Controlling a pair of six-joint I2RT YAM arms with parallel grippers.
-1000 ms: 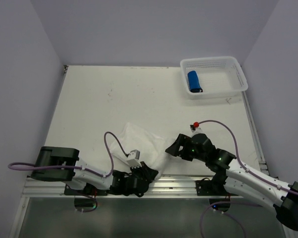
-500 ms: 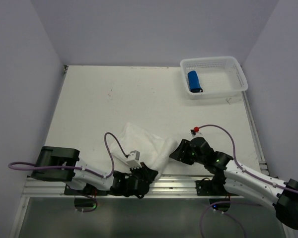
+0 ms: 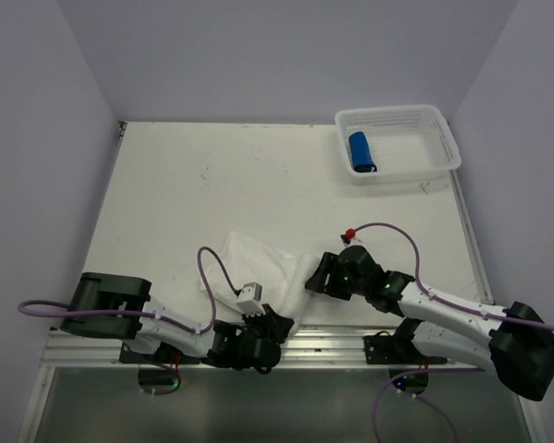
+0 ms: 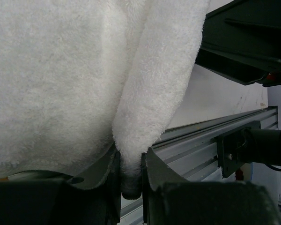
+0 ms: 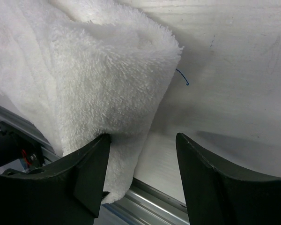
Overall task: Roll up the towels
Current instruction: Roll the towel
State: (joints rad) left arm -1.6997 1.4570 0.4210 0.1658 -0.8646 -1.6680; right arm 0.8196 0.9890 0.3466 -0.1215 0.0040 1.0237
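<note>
Now left jaws clamped on white towel fold at table edge; right jaws apart

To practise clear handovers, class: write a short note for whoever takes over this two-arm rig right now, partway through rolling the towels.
Left pincer: shut on a fold of the white towel, at the near edge of the table.
Right pincer: open, with the white towel's right edge between its fingers and one finger against it; not gripping.
Blue towel: rolled, lying in the basket at the far right corner.
Done: the blue towel, by the look of it.
Left: the white towel is bunched, not rolled. It probably needs spreading flat, then rolling.
</note>
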